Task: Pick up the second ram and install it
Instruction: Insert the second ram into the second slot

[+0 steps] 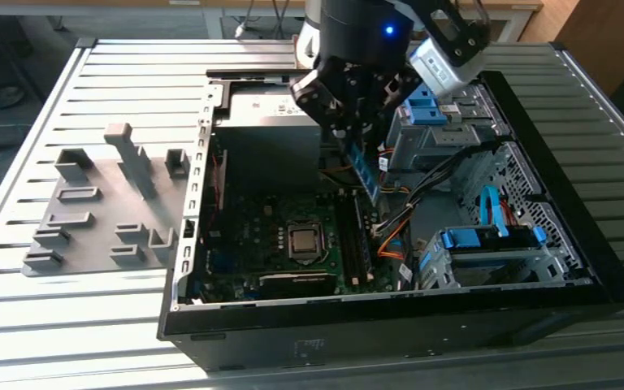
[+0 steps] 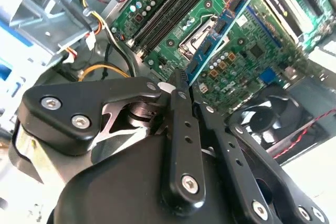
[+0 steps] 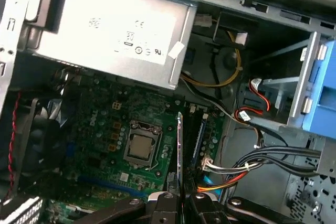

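Observation:
My gripper [image 1: 356, 134] hangs over the open computer case [image 1: 290, 325], shut on the second ram [image 1: 366, 172], a narrow blue-green stick that points down toward the motherboard [image 1: 257, 227]. In the second wrist view the ram [image 2: 220, 30] runs out from between the fingers [image 2: 181, 90] of the gripper [image 2: 187, 85], above the board and beside the long black memory slots [image 2: 173, 9]. In the first wrist view the ram [image 3: 179, 150] appears edge-on, rising from the gripper [image 3: 181, 196], with the slots [image 3: 199, 140] just beside it. The stick is held clear of the board.
The grey slotted holder block [image 1: 106, 203] lies on the slatted table at the exterior view's left. Inside the case are the processor socket [image 1: 305, 241], the power supply [image 1: 269, 106], loose cables [image 1: 399, 236], a blue drive cage [image 1: 486, 244] and a fan [image 2: 273, 108].

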Robot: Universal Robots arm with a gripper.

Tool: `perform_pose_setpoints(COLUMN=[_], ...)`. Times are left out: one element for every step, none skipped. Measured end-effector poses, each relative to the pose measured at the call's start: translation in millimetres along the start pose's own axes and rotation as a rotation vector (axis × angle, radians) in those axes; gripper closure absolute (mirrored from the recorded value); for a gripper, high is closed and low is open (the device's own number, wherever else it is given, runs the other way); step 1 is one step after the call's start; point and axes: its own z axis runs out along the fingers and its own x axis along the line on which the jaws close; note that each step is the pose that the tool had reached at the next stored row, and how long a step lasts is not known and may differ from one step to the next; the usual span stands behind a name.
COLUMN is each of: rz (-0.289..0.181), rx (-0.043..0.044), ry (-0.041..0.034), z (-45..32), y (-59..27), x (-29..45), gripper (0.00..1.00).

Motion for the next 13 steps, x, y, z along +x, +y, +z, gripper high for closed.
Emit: perform_pose_setpoints(rz=[0.018,0.037,0.055,0.073,0.090,0.105,0.121,0.139,0.156,0.173,0.191,0.208,0.222], rx=[0.0002,0.0004,0.0007,0.0008,0.0011,0.0011,0.0013,0.0014,0.0016,0.0018,0.0020,0.0022,0.0024], ry=[0.0005,0.0009,0.0014,0.0017,0.0021,0.0024,0.0028,0.0032,0.0036,0.0040,0.0044,0.0048,0.0051], z=[1.0,2.1,3.2,4.4,5.7,7.1,8.5,10.0,11.5,13.0,14.4,16.0,17.7], y=[0.0,0.0,0.1,0.1,0.1,0.2,0.2,0.3,0.3,0.3,0.4,0.4,0.5], x=[0.0,0.0,0.0,0.1,0.1,0.1,0.1,0.1,0.1,0.1,0.2,0.2,0.2], gripper=[0.86,0.86,0.86,0.86,0.86,0.86,0.86,0.86,0.86,0.86,0.86,0.86,0.86])
